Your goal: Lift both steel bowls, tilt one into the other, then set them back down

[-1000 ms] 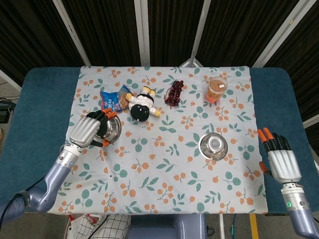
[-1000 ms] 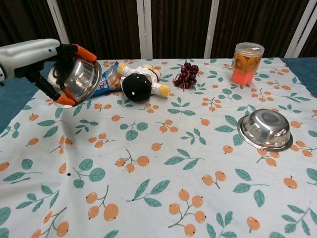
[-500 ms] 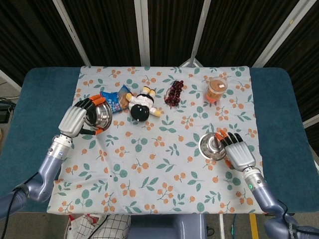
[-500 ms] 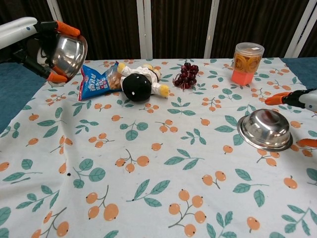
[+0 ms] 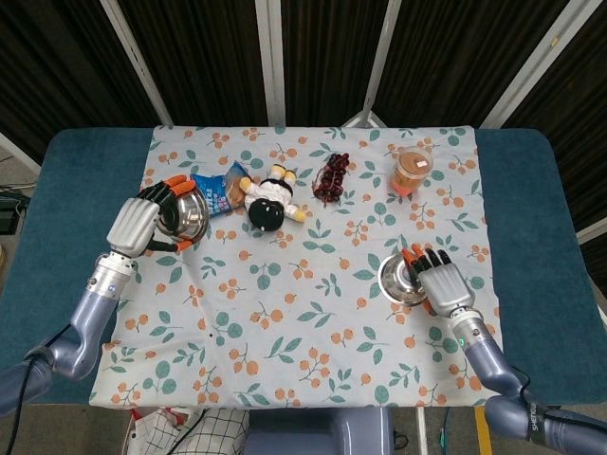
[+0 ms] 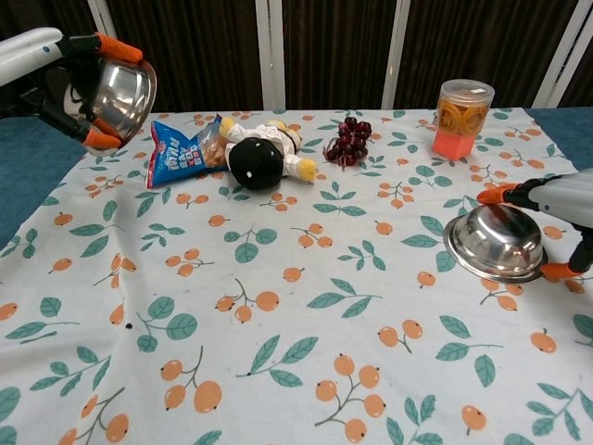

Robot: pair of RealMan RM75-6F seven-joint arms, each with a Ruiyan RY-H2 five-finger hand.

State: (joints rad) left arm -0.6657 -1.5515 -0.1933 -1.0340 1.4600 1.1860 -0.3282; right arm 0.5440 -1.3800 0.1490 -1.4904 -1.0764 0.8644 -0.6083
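My left hand (image 5: 140,224) (image 6: 51,74) holds one steel bowl (image 5: 188,218) (image 6: 119,96) in the air over the table's left edge. The bowl is tilted on its side, with fingers wrapped round its rim. The other steel bowl (image 5: 402,278) (image 6: 495,243) lies upside down on the floral cloth at the right. My right hand (image 5: 442,285) (image 6: 561,199) sits against that bowl's right side. Its fingers (image 6: 491,195) are spread around the bowl, the thumb tip near the front rim. I cannot tell whether they press on it.
A blue snack bag (image 5: 214,189) (image 6: 174,154) and a doll (image 5: 268,202) (image 6: 260,158) lie just right of the lifted bowl. Dark grapes (image 5: 332,178) (image 6: 350,141) and an orange drink cup (image 5: 413,169) (image 6: 460,115) stand at the back.
My left hand has raised its bowl up and to the left. My right hand came in from the table's right edge and reached the second bowl, which has not moved.
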